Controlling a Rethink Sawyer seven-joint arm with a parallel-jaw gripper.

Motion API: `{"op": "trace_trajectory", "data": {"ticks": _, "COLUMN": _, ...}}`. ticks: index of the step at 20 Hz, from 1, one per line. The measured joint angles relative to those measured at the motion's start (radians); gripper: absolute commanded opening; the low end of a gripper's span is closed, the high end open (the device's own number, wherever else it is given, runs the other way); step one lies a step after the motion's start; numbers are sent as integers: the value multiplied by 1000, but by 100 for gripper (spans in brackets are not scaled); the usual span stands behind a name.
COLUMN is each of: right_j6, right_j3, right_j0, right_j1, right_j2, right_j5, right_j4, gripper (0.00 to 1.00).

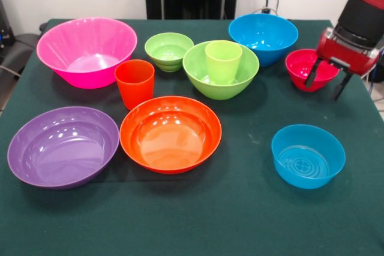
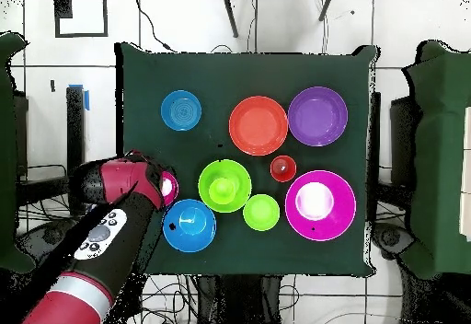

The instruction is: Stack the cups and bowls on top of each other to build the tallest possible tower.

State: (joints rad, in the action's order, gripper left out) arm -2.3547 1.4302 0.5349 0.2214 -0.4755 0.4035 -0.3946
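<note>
purple bowl (image 1: 63, 146) front left | pink bowl (image 1: 87, 50) behind it | orange cup (image 1: 134, 83) upright beside orange bowl (image 1: 170, 133) | small green bowl (image 1: 168, 51) | lime cup (image 1: 223, 61) standing inside medium green bowl (image 1: 221, 71) | blue bowls (image 1: 263, 38) (image 1: 308, 155) | gripper (image 1: 328, 84) fingers spread in front of small red bowl (image 1: 310, 69), far right

Two cups: one orange cup (image 1: 134, 82), one lime cup (image 1: 223, 60). Eight bowls: one pink (image 1: 87, 51), purple (image 1: 62, 147), orange (image 1: 170, 134), red (image 1: 303, 67), two green (image 1: 168, 51) (image 1: 201, 76), two blue (image 1: 263, 37) (image 1: 308, 156).
</note>
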Motion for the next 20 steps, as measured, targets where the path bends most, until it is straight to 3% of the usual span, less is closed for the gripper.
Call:
{"op": "trace_trajectory", "data": {"ticks": 8, "right_j6": 0, "right_j3": 1, "right_j0": 15, "right_j1": 51, "right_j2": -3, "right_j5": 42, "right_j4": -13, "gripper": 100}}
{"op": "trace_trajectory", "data": {"ticks": 20, "right_j6": -8, "right_j3": 39, "right_j0": 20, "right_j1": 66, "right_j2": 31, "right_j5": 45, "right_j4": -99, "gripper": 100}}
